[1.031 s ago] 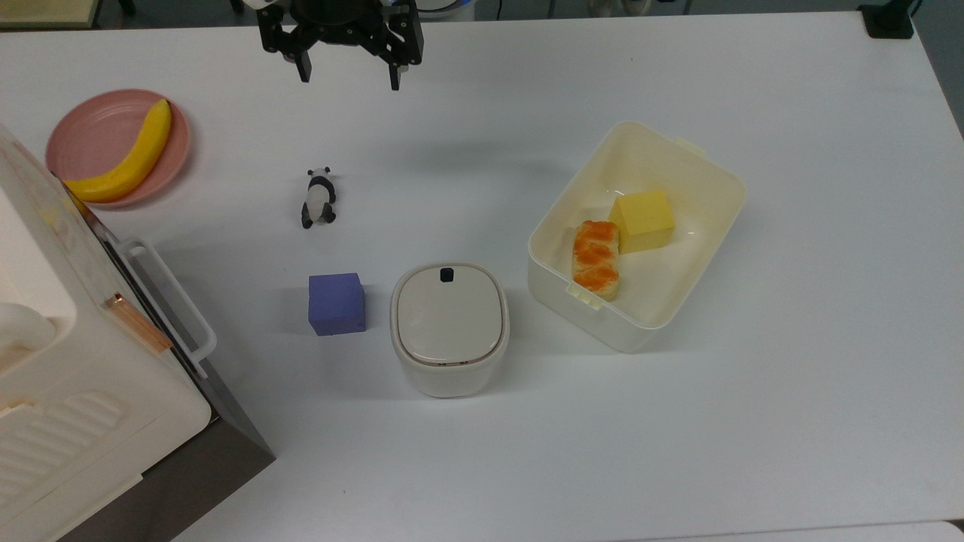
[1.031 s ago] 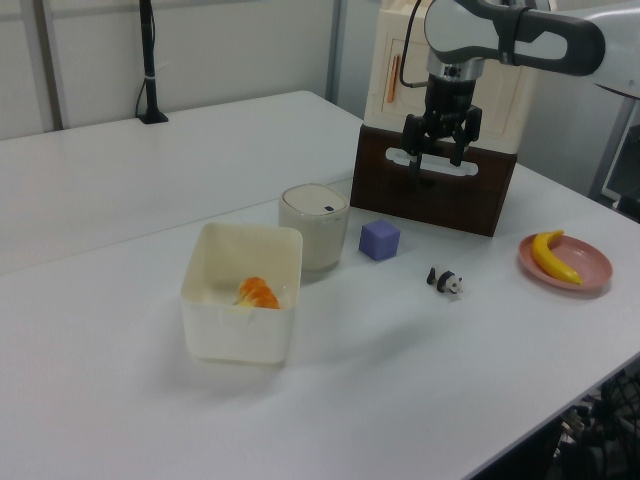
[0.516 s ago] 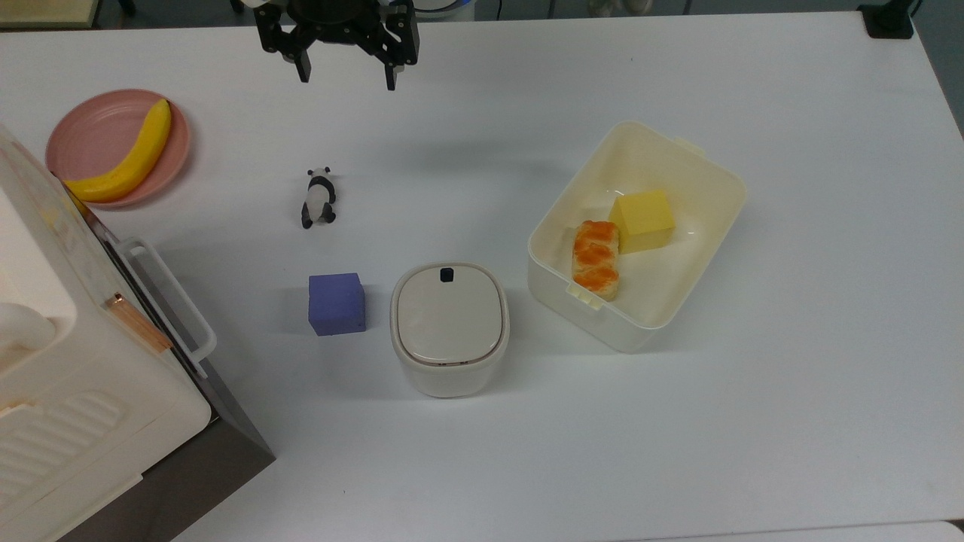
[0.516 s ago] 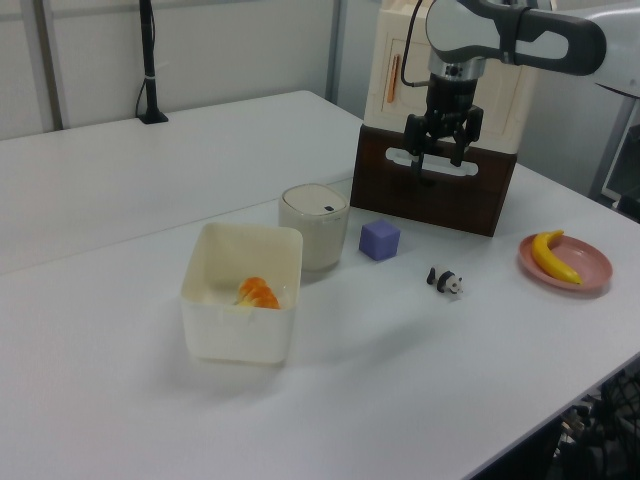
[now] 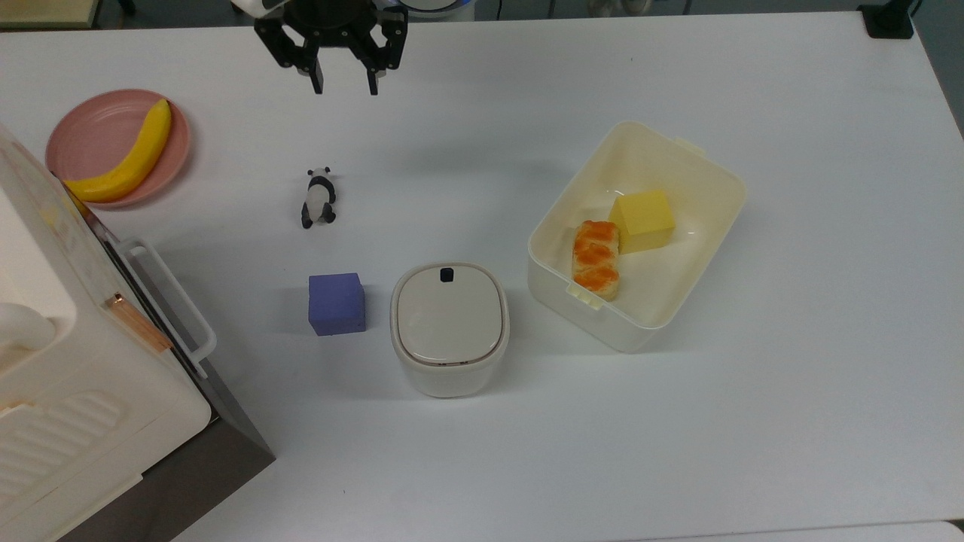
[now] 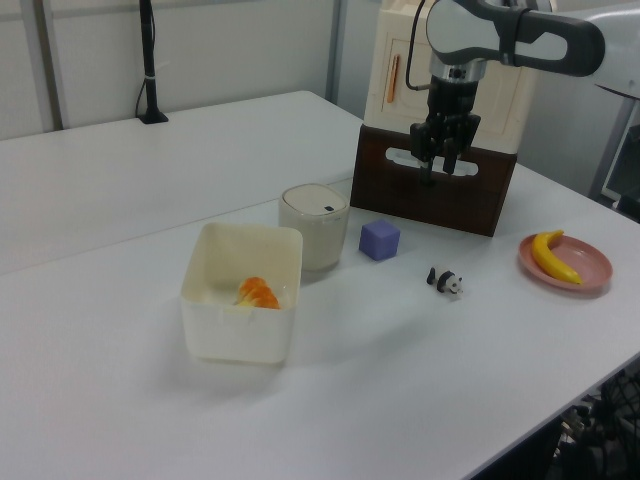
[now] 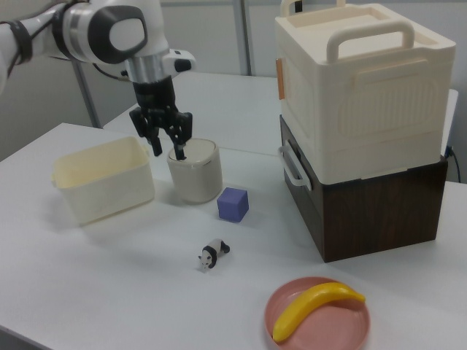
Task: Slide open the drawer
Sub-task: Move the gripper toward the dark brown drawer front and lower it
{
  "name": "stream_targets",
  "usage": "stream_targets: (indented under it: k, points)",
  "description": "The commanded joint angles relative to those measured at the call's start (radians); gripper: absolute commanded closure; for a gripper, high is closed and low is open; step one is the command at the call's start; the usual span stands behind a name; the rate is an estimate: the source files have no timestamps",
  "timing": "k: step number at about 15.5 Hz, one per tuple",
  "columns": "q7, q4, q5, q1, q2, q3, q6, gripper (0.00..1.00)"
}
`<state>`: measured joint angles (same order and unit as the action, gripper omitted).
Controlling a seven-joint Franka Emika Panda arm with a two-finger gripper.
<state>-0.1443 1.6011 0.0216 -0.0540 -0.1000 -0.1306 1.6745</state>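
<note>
Fingers [image 5: 317,81] narrowed yet parted on gripper [image 5: 344,84], drawer [image 7: 295,166] handle plain in right view

overhead view, two opposite oblique side views

a robotics lab, to judge by the set-up: a broad white table [image 5: 791,421] fills the top view, with a black clamp mount [image 5: 889,19] gripping its edge at the upper right of the frame. toy-like props are spread across the surface, among them a panda figurine [image 5: 318,197] left of centre, a purple cube [image 5: 337,303] below it and a plastic banana [image 5: 129,157] on a pink plate [image 5: 90,128] at the upper left. a white robot arm [image 7: 87,29] reaches in from the upper left of the right view, before plain pale wall panels [image 6: 220,50] seen at the top of the left view.
</note>
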Motion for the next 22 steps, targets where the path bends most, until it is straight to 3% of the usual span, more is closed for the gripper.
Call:
stream_targets:
  k: [1,4,8,13,19,22]
  points:
    - [-0.263,0.020,0.006,0.005,-0.041,-0.055,0.132,0.41]
    - [-0.463,0.019,0.035,0.005,-0.084,-0.112,0.296,0.41]
    - [-0.537,0.019,0.078,0.005,-0.150,-0.153,0.477,0.41]
    - [-0.496,0.011,0.084,0.031,-0.245,-0.170,0.649,0.41]
    - [-0.354,-0.095,0.083,0.060,-0.401,-0.170,0.679,0.41]
    - [-0.324,-0.098,0.084,0.057,-0.414,-0.170,0.724,0.42]
